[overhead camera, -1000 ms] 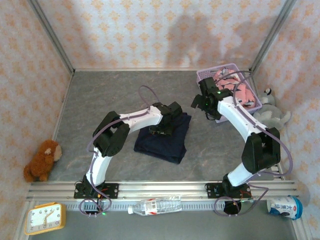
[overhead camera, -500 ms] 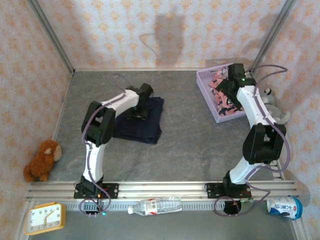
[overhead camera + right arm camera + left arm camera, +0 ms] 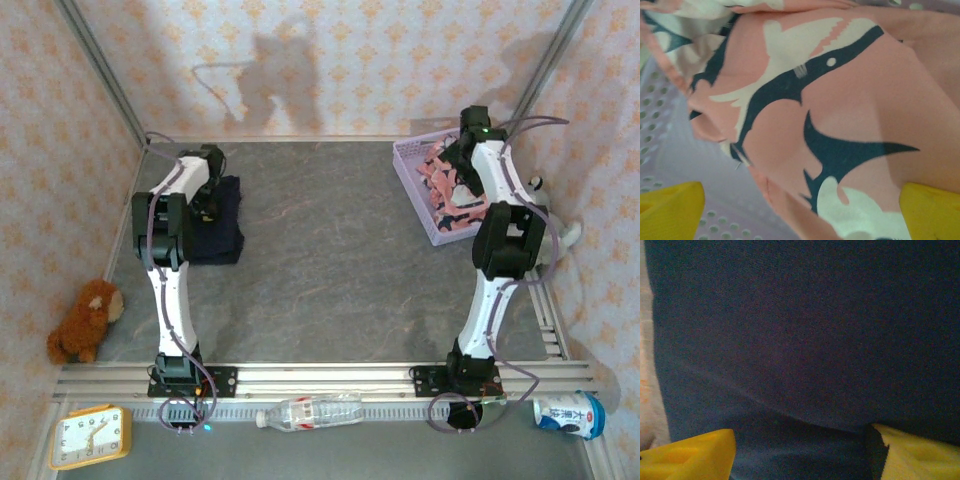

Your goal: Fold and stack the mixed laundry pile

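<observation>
The dark navy cloth (image 3: 226,236) lies folded at the far left of the table, near the left wall. My left gripper (image 3: 208,198) rests on its far part. In the left wrist view the navy cloth (image 3: 805,340) spreads under the left gripper (image 3: 802,452), whose yellow fingertips (image 3: 695,455) stand wide apart on it. The salmon-pink shark-print cloth (image 3: 447,196) lies crumpled in the lavender basket (image 3: 409,178) at the back right. My right gripper (image 3: 453,167) hangs open over it. The pink cloth (image 3: 840,100) lies between the spread fingers (image 3: 670,210) of the right gripper (image 3: 802,210).
A grey plush toy (image 3: 558,228) sits right of the basket by the wall. A brown teddy (image 3: 85,320) lies at the left edge. Beyond the front rail lie a yellow clock (image 3: 90,437), a plastic bottle (image 3: 310,410) and a can (image 3: 570,413).
The left arm has swept the navy cloth from the table's middle to the far left. The right arm has swung from the basket's left side to over its middle.
</observation>
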You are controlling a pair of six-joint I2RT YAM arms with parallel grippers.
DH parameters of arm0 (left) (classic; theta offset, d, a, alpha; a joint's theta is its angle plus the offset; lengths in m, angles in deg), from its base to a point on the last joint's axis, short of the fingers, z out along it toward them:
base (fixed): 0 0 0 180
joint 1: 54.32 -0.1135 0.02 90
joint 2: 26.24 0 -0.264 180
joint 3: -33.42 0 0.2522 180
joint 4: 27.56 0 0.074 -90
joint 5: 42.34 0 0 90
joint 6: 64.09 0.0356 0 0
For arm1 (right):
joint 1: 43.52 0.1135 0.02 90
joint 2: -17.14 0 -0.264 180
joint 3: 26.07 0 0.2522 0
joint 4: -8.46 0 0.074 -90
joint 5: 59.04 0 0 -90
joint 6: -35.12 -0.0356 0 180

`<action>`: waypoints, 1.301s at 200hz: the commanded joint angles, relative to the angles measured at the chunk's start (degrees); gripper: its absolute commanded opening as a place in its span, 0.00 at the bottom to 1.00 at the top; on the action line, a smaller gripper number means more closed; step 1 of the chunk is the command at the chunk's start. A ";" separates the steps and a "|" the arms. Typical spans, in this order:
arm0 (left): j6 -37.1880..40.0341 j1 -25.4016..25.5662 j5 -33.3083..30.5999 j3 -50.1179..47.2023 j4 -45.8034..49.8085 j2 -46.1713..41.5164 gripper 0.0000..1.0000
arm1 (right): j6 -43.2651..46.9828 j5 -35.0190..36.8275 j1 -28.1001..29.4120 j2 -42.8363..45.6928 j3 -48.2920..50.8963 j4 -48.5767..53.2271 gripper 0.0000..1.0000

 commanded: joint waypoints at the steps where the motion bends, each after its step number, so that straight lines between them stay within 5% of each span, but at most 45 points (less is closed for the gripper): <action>1: 3.91 -2.60 -5.85 1.05 3.38 2.58 0.70 | -5.57 1.08 -0.11 -2.23 -1.84 5.76 0.99; 41: 4.73 -7.05 -7.89 0.80 3.35 1.88 0.71 | -6.37 -4.20 -0.12 -6.49 -0.56 3.39 1.00; 53: 4.47 -7.39 -6.46 1.17 3.35 0.59 0.71 | -5.80 -6.14 -0.11 -7.25 -0.37 1.28 0.91; 67: 3.01 -7.38 -3.61 2.66 4.33 -0.97 0.73 | -5.46 -8.12 -0.12 -7.39 -0.52 -0.89 0.64; 70: 2.35 -7.40 -2.92 3.07 4.62 -1.39 0.92 | -5.26 -8.39 -0.12 -7.33 -0.72 -1.18 0.54; 73: 2.00 -7.39 -2.17 3.53 4.85 -1.81 0.99 | -5.14 -8.63 -0.10 -7.25 -1.02 -1.34 0.46; 97: -1.54 -7.41 5.08 5.43 5.16 -7.49 1.00 | -2.78 -10.34 -0.09 -5.14 -4.40 -1.80 0.00; 133: -5.44 -6.47 19.27 3.48 0.09 -18.71 1.00 | 1.49 -13.52 -0.11 2.72 -9.21 -2.07 0.00; 191: -9.12 0.56 28.39 -5.28 -7.02 -35.23 1.00 | 1.64 -26.38 1.89 16.67 -16.51 -0.85 0.00; 222: -15.60 1.37 35.04 -16.32 -12.15 -44.55 1.00 | -1.70 -36.01 8.06 20.36 -20.90 -1.26 0.00; 260: -17.19 1.35 34.20 -25.76 -12.55 -55.70 1.00 | -4.10 -34.14 18.41 26.84 -14.29 -1.61 0.00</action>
